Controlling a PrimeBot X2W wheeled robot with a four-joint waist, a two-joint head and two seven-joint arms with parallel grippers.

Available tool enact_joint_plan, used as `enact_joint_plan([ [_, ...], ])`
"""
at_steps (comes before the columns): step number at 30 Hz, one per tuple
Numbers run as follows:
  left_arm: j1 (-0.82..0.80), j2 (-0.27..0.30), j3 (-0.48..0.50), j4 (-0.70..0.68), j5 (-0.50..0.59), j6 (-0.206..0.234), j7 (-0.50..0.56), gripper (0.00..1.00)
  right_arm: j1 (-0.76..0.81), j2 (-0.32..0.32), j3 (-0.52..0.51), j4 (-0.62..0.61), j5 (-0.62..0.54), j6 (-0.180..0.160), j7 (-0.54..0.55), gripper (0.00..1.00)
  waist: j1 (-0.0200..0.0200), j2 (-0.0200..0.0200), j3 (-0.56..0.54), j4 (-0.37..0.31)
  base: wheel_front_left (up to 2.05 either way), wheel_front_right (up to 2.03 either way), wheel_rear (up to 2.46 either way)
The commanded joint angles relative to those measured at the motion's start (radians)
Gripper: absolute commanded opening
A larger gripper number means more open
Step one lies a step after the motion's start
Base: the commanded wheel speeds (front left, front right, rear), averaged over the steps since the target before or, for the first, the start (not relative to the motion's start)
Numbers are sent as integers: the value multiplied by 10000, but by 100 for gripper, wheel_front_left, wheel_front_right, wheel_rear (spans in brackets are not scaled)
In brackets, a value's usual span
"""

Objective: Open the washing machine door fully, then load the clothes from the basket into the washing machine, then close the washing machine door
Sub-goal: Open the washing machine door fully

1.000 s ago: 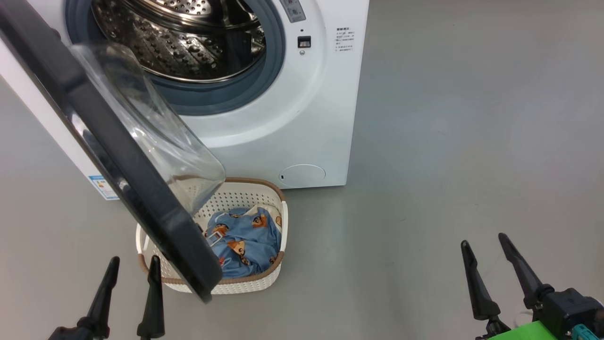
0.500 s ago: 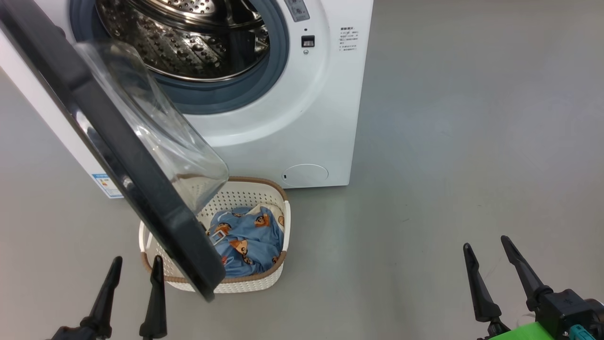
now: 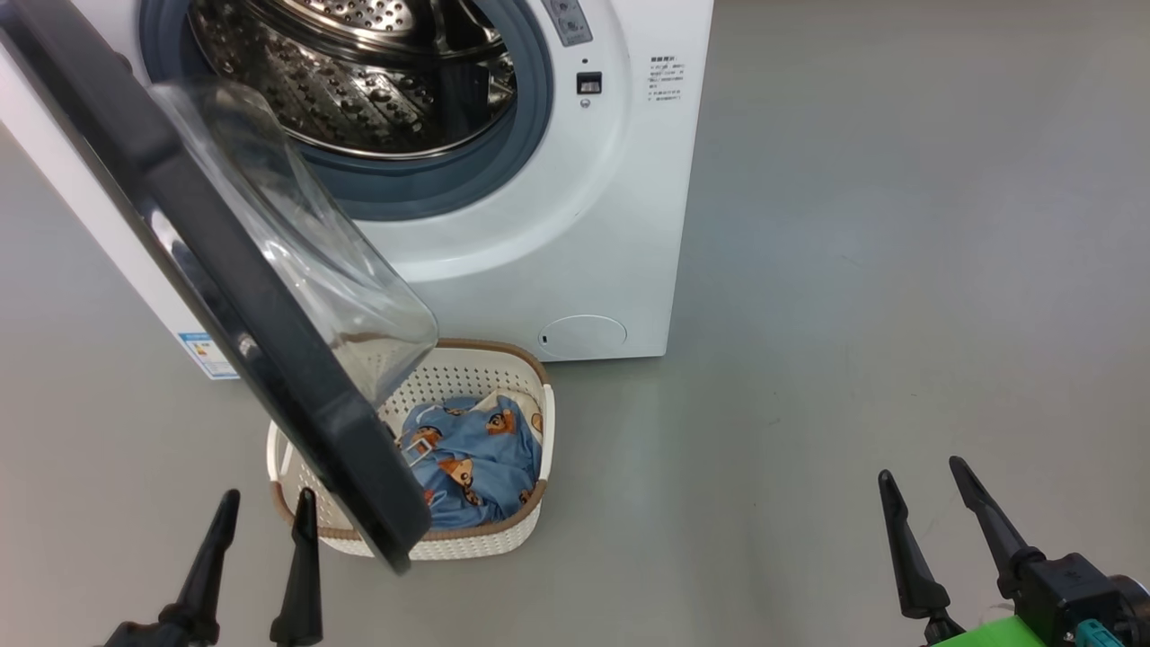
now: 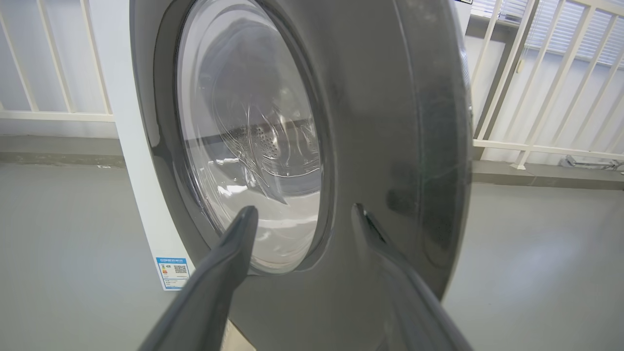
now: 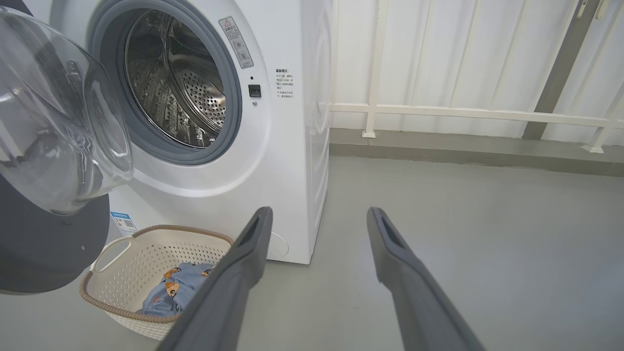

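Fingers of the left gripper [image 3: 269, 496] are spread wide and hold nothing; those of the right gripper [image 3: 921, 469] are equally wide and empty, over the grey floor [image 3: 853, 270]. Just ahead of the left fingers stands the washing machine door [image 3: 225, 296], swung outward, its black rim facing them and its glass bowl turned toward the machine. Past the door's lower edge, ahead and right of the left fingers and well left of the right ones, the basket [image 3: 485, 545] sits on the floor with the clothes [image 3: 476, 463] inside. Farthest ahead, the washing machine [image 3: 539, 243] shows its open steel drum [image 3: 359, 81].
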Motion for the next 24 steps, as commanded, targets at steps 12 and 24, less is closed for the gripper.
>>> enact_joint_plan([
  [12,-139,49,536,-499,-150,-20,-82,0,-397,-38,392,-42,131,27,-120,100,0,0,0,-20,0,0,0],
  [24,-1299,49,1451,-4183,-345,15,-82,0,-461,-57,519,134,218,27,-120,100,0,0,-19,-14,0,0,0],
])
